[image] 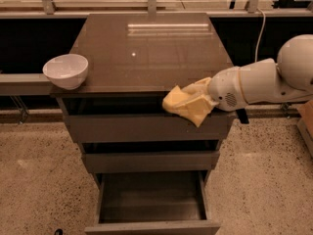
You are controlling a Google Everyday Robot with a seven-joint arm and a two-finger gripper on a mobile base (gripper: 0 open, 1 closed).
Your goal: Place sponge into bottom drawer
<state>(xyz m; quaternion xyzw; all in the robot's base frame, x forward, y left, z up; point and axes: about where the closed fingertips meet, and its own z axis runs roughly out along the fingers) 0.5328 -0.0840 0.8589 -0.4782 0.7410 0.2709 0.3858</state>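
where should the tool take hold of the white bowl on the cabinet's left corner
Probably by the rim, from above. The round white bowl stands upright, mouth open, with no handle, so a pinch across the wall suits it. The tool is at the right front of the dark brown cabinet, shut on the pale-yellow foam sponge.
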